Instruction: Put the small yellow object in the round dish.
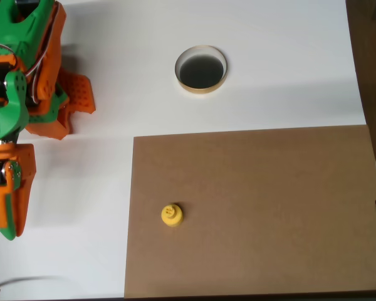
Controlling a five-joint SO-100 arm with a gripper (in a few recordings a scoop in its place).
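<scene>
Arm (19, 119), orange/green, at left edge in overhead view; fingers (9, 216) are closed. Small yellow object (172, 215) on brown board (269, 207), well apart from round dish (201, 69) on white counter (282, 63).

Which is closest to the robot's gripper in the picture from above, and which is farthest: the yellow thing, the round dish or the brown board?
From the gripper, at the picture's lower left:
1. The brown board: its left edge is nearest, just to the right.
2. The small yellow object: on the board, near that edge.
3. The round dish: farthest, up on the white table.
</scene>
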